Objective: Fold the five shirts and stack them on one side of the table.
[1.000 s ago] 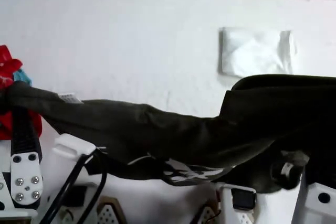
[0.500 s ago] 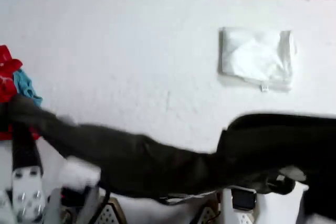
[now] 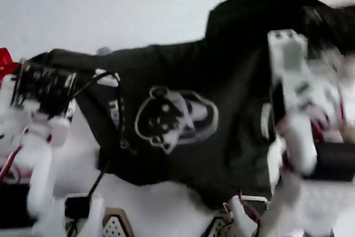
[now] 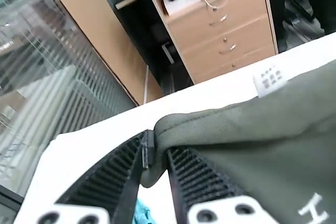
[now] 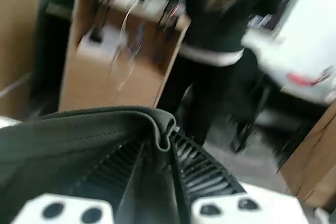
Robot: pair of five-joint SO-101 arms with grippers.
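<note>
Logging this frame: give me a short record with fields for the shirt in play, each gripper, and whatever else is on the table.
shirt in play: dark green shirt with a white print, spread out over the white table, print side up
left gripper: shut on an edge of the shirt
right gripper: shut on another edge of the shirt
fold state: not yet folded
other cloth: red garment at the table edge beside the left arm

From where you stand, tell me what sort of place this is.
Probably an office or lab: a wooden drawer cabinet, a glass partition, and a white table under the dark shirt.
</note>
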